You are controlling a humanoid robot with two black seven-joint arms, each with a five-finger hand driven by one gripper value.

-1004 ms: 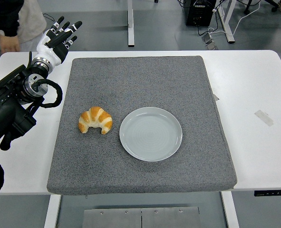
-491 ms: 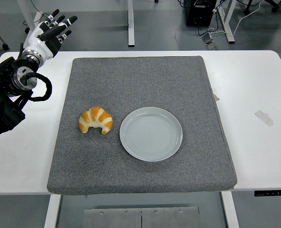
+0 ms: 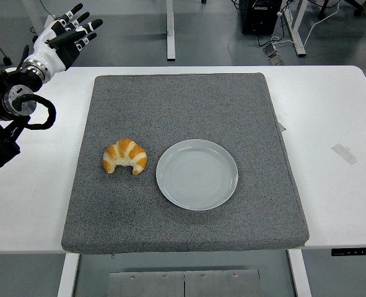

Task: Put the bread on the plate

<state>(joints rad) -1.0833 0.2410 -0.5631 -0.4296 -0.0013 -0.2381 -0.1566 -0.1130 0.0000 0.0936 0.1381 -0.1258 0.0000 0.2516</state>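
The left robot hand (image 3: 66, 37) hangs at about ten o'clock, over the far left corner of the white worktop (image 3: 331, 111), fingers spread and holding nothing, well apart from the bread. The croissant (image 3: 124, 156) lies on the grey mat (image 3: 183, 105) at about nine o'clock of the pale plate (image 3: 197, 174), just beside its rim. The reach seems not yet begun; next the hand must come down toward five o'clock and close around the croissant.

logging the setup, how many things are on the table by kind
croissant: 1
light grey plate: 1
grey mat: 1
strip of tape: 1
total: 4
The left robot hand hovers open past the table's far left corner, holding nothing.
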